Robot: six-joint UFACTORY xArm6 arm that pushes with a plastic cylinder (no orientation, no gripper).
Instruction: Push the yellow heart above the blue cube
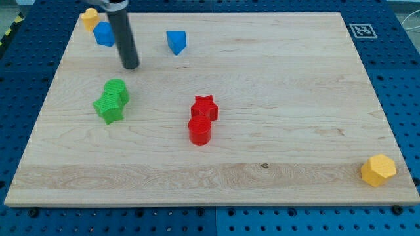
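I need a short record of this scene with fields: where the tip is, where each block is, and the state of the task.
tip: my tip on the board, upper left, right of and below the blue cube
yellow heart: top-left corner, touching the blue cube's upper left
blue cube: top left
blue block: top, right of tip
green blocks: two, touching, left
red blocks: two, touching, centre
yellow block: bottom-right corner
task state: heart up-left of cube

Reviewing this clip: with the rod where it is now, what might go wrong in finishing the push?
1. The small yellow heart block sits at the wooden board's top-left corner; another shove may send it off the edge.
2. It seems to touch the blue cube, so pushing may drag both.
3. My tip is below-right of them, poorly placed.
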